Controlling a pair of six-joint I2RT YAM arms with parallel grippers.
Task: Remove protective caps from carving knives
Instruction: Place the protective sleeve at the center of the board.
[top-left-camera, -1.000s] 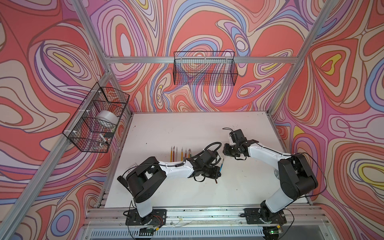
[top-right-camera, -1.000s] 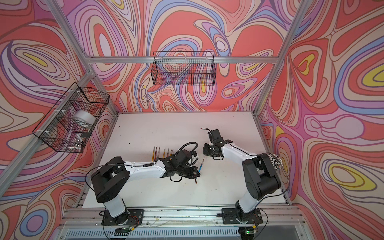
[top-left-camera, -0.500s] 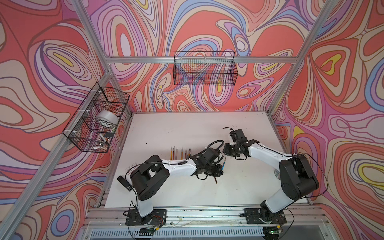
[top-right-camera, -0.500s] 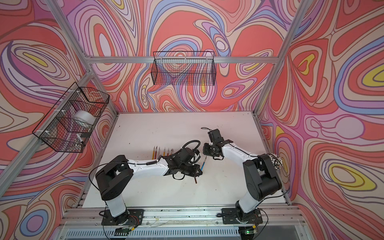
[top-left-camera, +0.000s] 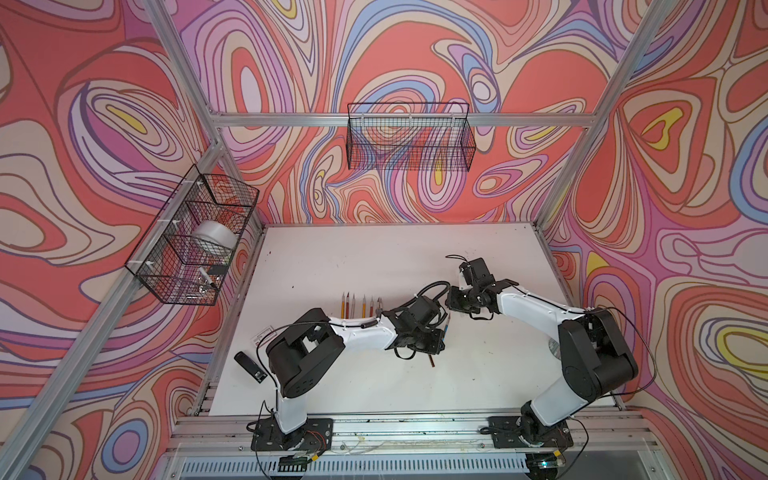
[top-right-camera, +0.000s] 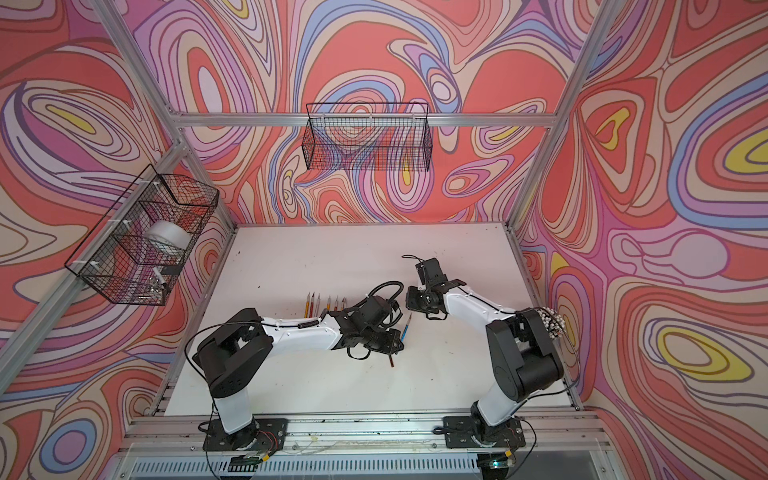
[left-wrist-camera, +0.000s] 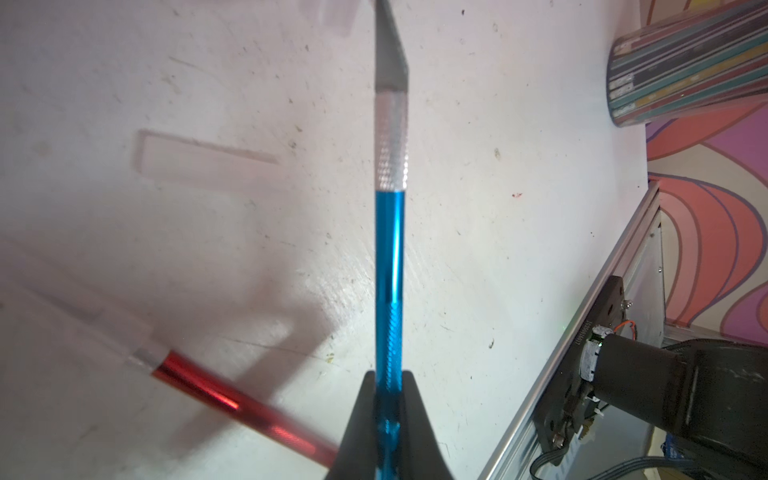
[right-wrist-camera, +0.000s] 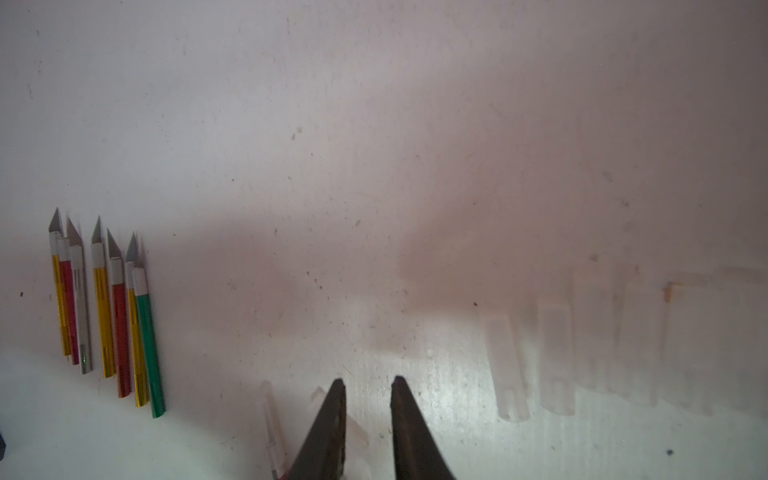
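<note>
The left hand (left-wrist-camera: 388, 399) was clenched on the rear end of a blue carving knife (left-wrist-camera: 388, 270). It held the knife off the bench (top-left-camera: 374, 257), just right of centre, between the two arms. In a top view the blue carving knife (top-right-camera: 406, 330) slanted with its tip toward the far side. Its grey blade (left-wrist-camera: 390, 50) was bare, with no cap on it.

Under that hand a red carving knife (left-wrist-camera: 216, 399) lay flat on the bench with its translucent cap (left-wrist-camera: 83, 324) on. One loose protective cap (left-wrist-camera: 199, 162) lay near it.

The right hand (right-wrist-camera: 368, 386) hung just beyond the blue knife's tip, jaws a little apart with only bench showing between the tips, grasping nothing. Another cap (right-wrist-camera: 357, 432) lay partly hidden under one finger (right-wrist-camera: 332, 415).

Seven uncapped knives (right-wrist-camera: 104, 311) lay side by side left of centre, tips pointing far, partly hidden behind the left arm in both top views. A row of loose caps (right-wrist-camera: 557, 357) showed blurred in the right wrist view. A clear cup of sticks (top-right-camera: 550, 324) stood at the right edge.
</note>
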